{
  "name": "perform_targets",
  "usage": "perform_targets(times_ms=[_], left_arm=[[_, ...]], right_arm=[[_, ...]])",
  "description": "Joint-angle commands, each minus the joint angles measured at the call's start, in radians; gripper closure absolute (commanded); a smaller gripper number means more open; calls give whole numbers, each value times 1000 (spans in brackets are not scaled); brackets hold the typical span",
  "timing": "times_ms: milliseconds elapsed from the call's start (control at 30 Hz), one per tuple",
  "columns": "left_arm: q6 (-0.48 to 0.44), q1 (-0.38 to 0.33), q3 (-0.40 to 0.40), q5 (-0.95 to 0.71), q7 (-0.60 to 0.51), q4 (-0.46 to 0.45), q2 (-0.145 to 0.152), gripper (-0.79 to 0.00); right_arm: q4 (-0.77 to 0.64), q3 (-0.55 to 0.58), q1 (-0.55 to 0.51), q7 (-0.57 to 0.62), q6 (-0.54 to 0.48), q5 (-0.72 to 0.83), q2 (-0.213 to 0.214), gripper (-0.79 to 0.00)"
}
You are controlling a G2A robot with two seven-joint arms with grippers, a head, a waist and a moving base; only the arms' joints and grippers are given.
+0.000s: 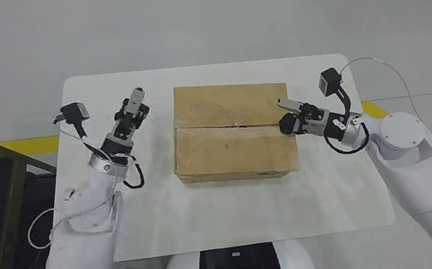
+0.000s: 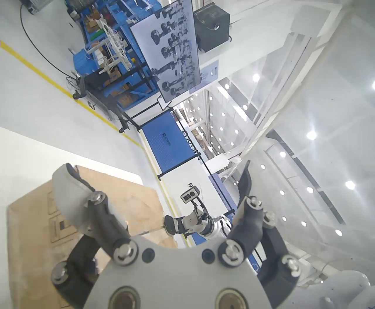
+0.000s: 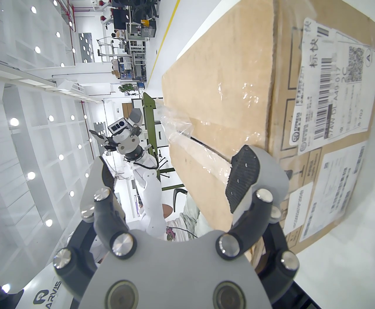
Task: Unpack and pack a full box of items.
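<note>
Right pincer point(image 1: 286, 114) is hovering at the right-hand end of the cardboard box point(image 1: 232, 132), its two fingers standing apart with nothing between them. In its own wrist view, one dark ribbed pad point(image 3: 243, 175) is sitting right at the box's upper edge, close to where the seam point(image 3: 205, 144) between the two top flaps is running out. Whether the pad is actually touching the cardboard I cannot tell. Clear tape point(image 3: 175, 123) is wrinkling along that seam, and white shipping labels point(image 3: 331, 96) are covering the end wall that is facing this arm.

Left pincer point(image 1: 138, 102) is hanging over the bench point(image 1: 235, 207) off the box's left side, near its far-left corner and apart from the cardboard. Its fingers are likewise spreading wide and gripping nothing. In its wrist view, one finger point(image 2: 70, 187) is showing in front of the box top, and the other is showing against the room beyond.

The box is lying in the middle of the white bench, between the two arms. Both top flaps are lying down flat and meeting along the seam, which is running from one arm's side across to the other's.
</note>
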Motion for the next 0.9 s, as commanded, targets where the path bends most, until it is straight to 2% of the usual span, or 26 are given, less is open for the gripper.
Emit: perform_targets(times_ms=[0, 200, 467, 667, 867], left_arm=[[14, -24, -38, -30, -38, 21, 5, -785], [31, -98, -103, -69, -120, 118, 17, -785], [30, -199, -134, -49, -164, 266, 28, -785], [34, -245, -143, -43, -180, 338, 35, -785], [34, -261, -143, -56, -193, 369, 38, -785]], right_arm=[[0, 0, 0, 0, 0, 0, 0, -785], [0, 0, 0, 0, 0, 0, 0, -785], [0, 0, 0, 0, 0, 0, 0, -785], [0, 0, 0, 0, 0, 0, 0, -785], [0, 0, 0, 0, 0, 0, 0, -785]])
